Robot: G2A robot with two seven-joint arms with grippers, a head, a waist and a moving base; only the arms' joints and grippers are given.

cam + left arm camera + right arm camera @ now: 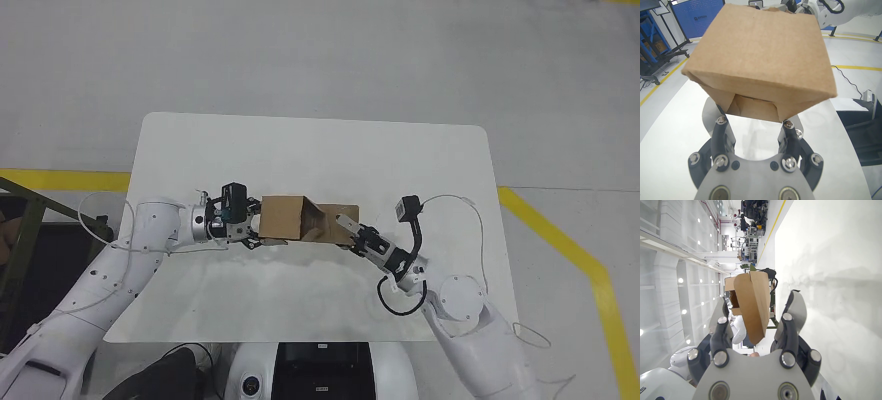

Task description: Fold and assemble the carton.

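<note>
Here the left gripper [754, 121] is open at the carton's end; the right gripper [759, 297] gapes wide around a flap [755, 317], which may slip out and spring open.

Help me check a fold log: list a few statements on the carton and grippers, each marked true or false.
1. The carton sits between the left gripper and the right gripper. True.
2. The right gripper is shut on a flap. False: it is open, with the flap between its fingers and gaps on either side.
3. The carton end facing the left gripper is fully closed. False: a gap shows the inside.
4. The table is white. True.
</note>
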